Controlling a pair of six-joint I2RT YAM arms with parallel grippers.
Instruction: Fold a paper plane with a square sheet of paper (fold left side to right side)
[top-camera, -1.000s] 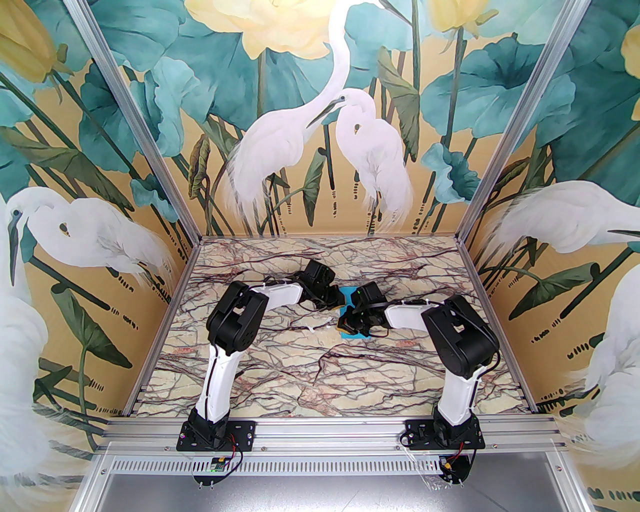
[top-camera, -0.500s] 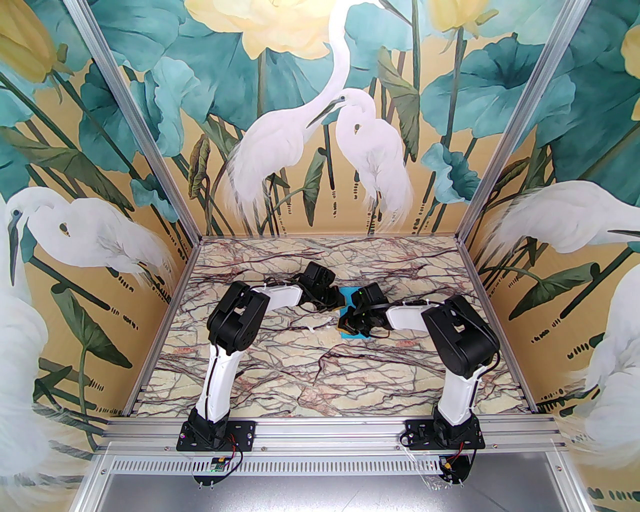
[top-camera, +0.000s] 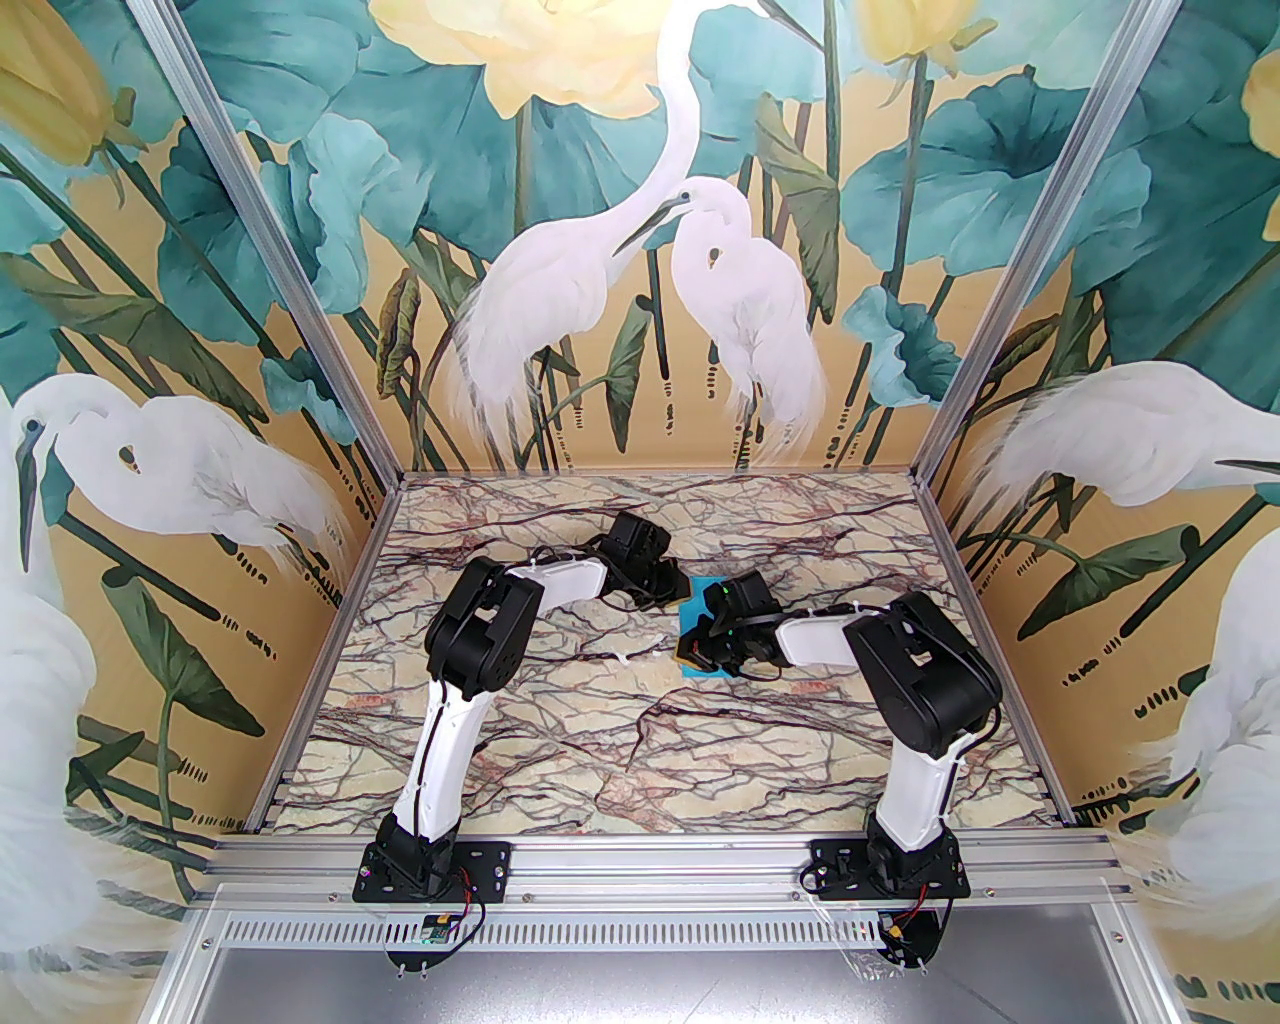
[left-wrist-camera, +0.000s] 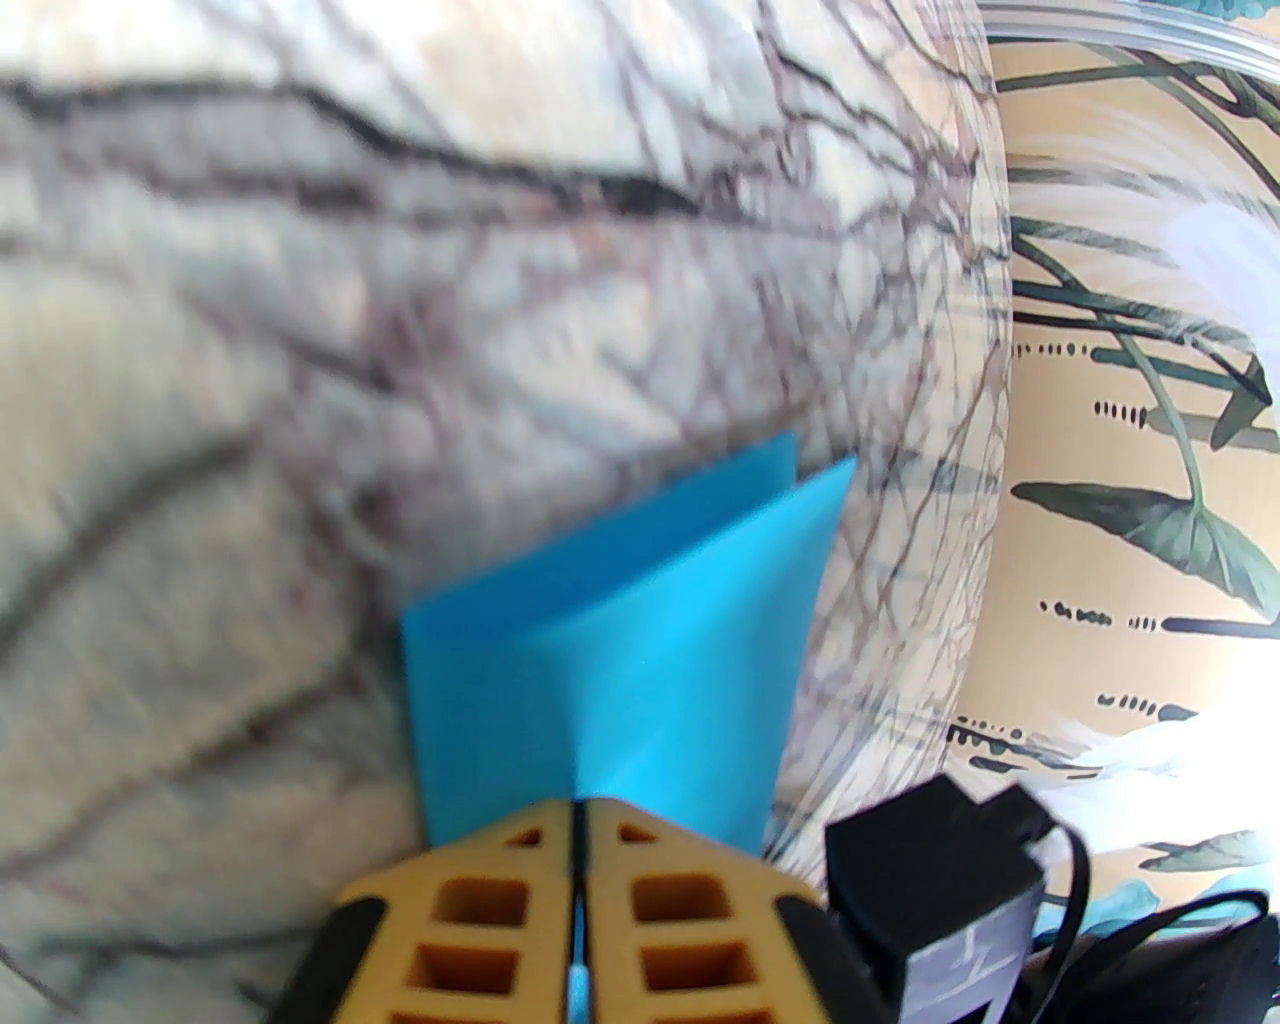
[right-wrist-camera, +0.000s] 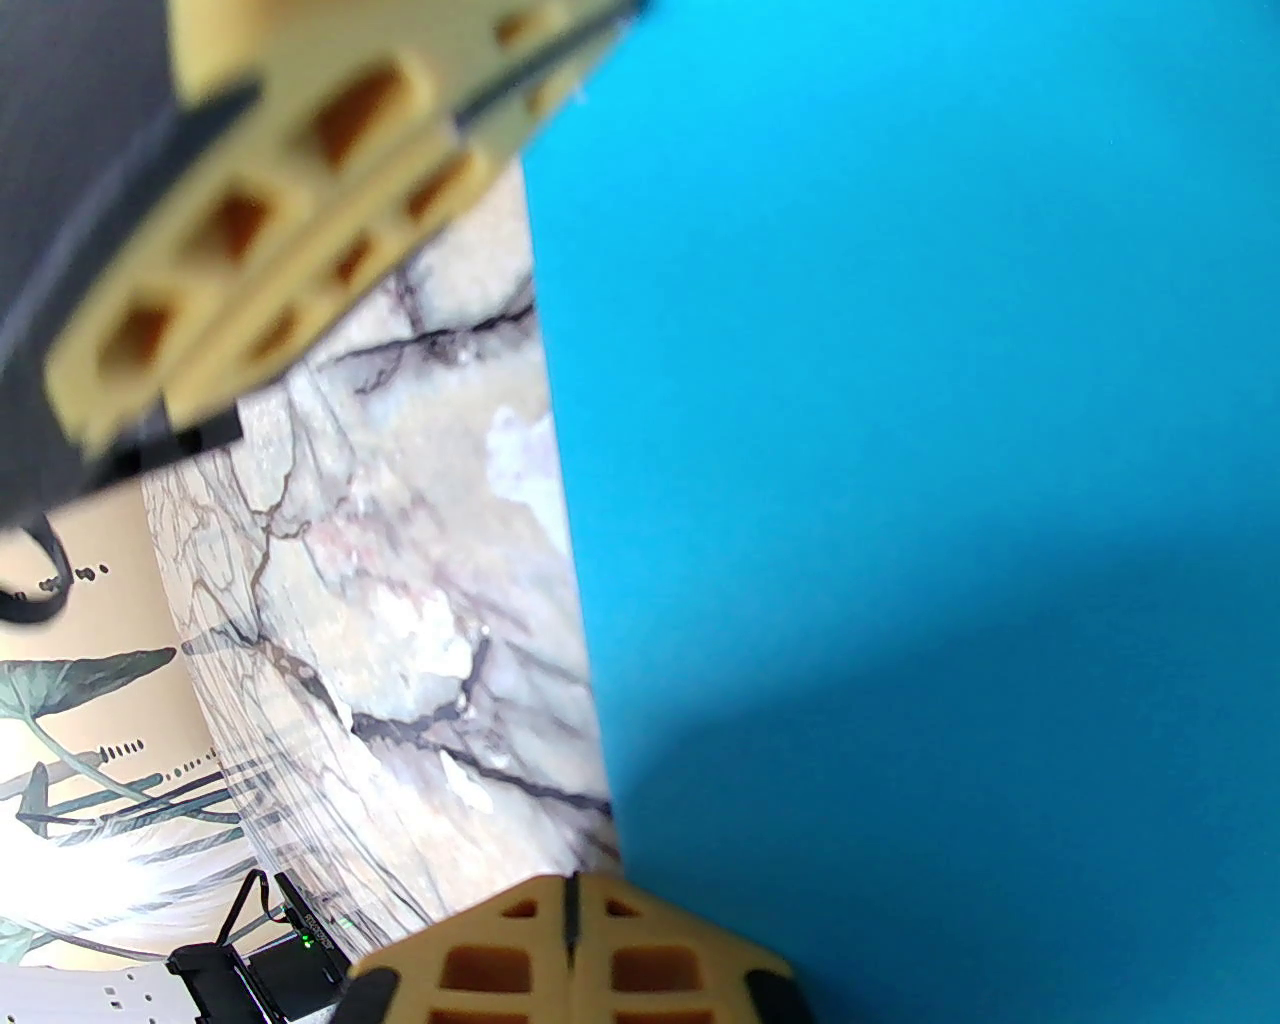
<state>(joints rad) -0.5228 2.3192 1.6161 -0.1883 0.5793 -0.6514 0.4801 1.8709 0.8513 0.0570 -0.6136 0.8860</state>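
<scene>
Early stage, first fold in progress. The thin cyan-blue square sheet of paper (left-wrist-camera: 620, 650) sits mid-counter between the two arms on the veined marble-pattern counter (top-camera: 640, 740); from above just blue slivers (top-camera: 706, 674) peek out under the wrists. The left wrist view shows one half lifted and swung over the other with a soft crease line. The layers gape, the corners are offset, and it is not pressed flat. The left arm's tan lattice fingers (left-wrist-camera: 480, 900) are closed, pinching the sheet's near edge, with a blue sliver visible in the seam between them. The right arm's tan lattice fingers (right-wrist-camera: 480, 960) are closed tight right at the sheet's edge, and I can't tell if they pinch paper or just sit against it. Done, as I read it: the sheet is grabbed and the left side brought partway to the right. Left: align the edges, flatten the crease, then all nose and wing folds, since there is no dart shape yet. Containers: no bin, tray or box seen, so nothing held in one.
</scene>
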